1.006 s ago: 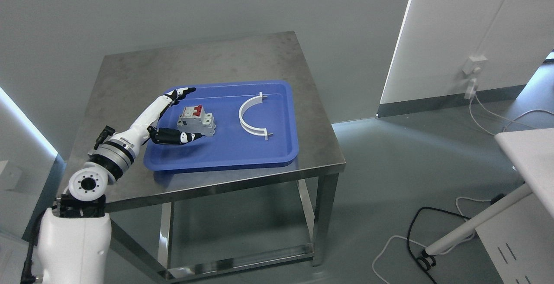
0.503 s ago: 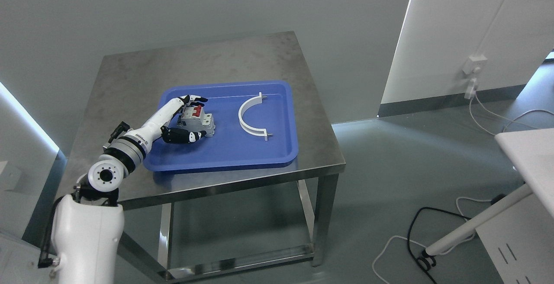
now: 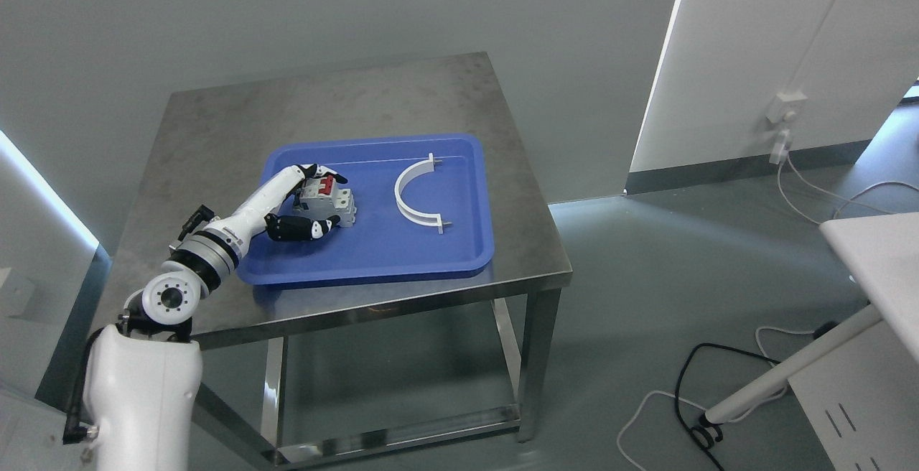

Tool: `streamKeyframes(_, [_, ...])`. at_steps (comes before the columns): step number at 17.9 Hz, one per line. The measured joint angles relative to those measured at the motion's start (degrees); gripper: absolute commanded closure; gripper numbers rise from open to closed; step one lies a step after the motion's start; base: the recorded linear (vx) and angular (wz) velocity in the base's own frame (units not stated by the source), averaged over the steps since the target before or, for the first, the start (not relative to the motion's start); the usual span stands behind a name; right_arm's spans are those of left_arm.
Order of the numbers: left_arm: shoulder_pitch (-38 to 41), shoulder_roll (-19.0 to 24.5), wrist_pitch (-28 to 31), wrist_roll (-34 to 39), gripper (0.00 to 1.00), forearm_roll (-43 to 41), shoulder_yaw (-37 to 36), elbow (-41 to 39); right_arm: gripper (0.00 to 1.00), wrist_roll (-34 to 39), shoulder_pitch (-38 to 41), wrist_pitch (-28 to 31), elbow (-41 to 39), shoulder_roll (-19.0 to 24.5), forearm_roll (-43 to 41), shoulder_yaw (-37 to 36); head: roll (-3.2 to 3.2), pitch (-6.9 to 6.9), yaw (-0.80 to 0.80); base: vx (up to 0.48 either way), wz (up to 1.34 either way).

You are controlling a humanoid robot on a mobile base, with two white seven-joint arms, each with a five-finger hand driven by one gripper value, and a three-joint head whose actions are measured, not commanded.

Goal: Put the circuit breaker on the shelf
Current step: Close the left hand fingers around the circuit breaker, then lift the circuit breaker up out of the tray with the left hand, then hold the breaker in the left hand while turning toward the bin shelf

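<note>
A square brushed-steel table (image 3: 215, 133) with a stainless frame fills the middle of the frame, and on its front half lies a shallow blue plastic tray (image 3: 402, 255) with rounded corners. In the left part of the tray sits the grey circuit breaker with red switch levers (image 3: 332, 202), resting on the tray floor. The white-and-black left hand (image 3: 305, 202), whose arm rises from the lower left of the frame, is wrapped around it: the upper fingers (image 3: 327, 171) curl over the far top edge of the breaker, beside the red levers, while the dark thumb (image 3: 305, 227) with its white band presses along the near side. The hand looks closed onto the breaker from both sides, with no gap visible between digits and casing. The breaker itself appears level on the tray.

To the right of the breaker, well apart from it and nearer the centre of the tray, lies a white plastic half-ring bracket (image 3: 411, 198), its open side turned to the right and small pins at both ends.

On the grey floor at lower right, a black cable (image 3: 682, 385) and a white cable (image 3: 833, 198) trail near the slanted leg of a white desk (image 3: 883, 255) that juts in from the right edge.
</note>
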Motion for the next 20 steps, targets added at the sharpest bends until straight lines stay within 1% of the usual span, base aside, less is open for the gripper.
streamKeyframes(2, [-1.4, -1.1, -0.8, 0.5, 0.85, 1.5, 2.2, 0.4, 0.0, 0.0, 0.0, 0.0, 0.0, 0.0, 0.0, 0.0, 0.0, 0.0, 0.0, 0.0, 0.0])
streamKeyframes(5, [-3.6, -2.8, -1.5, 1.1, 0.85, 6.0, 6.7, 0.3, 0.0, 0.0, 0.0, 0.0, 0.0, 0.0, 0.0, 0.0, 0.0, 0.0, 0.0, -0.009, -0.01])
streamKeyframes(11, [-3.7, -4.8, -1.7, 1.0, 0.85, 13.5, 12.7, -1.1, 0.0, 0.0, 0.0, 0.0, 0.0, 0.0, 0.0, 0.0, 0.0, 0.0, 0.0, -0.026, -0.04])
streamKeyframes(14, [-3.5, -5.5, -1.9, 4.9, 0.84, 18.4, 15.2, -2.8, 0.0, 0.0, 0.0, 0.0, 0.0, 0.0, 0.0, 0.0, 0.0, 0.0, 0.0, -0.111, -0.1])
streamKeyframes(18, [-2.0, -6.1, -7.8, 11.1, 0.84, 23.1, 17.4, -5.3, 0.0, 0.0, 0.0, 0.0, 0.0, 0.0, 0.0, 0.0, 0.0, 0.0, 0.0, -0.194, -0.11])
streamKeyframes(20, [-0.6, -6.3, -8.8, 12.9, 0.84, 24.4, 18.4, -7.1, 0.0, 0.0, 0.0, 0.0, 0.0, 0.0, 0.0, 0.0, 0.0, 0.0, 0.0, -0.227, -0.01])
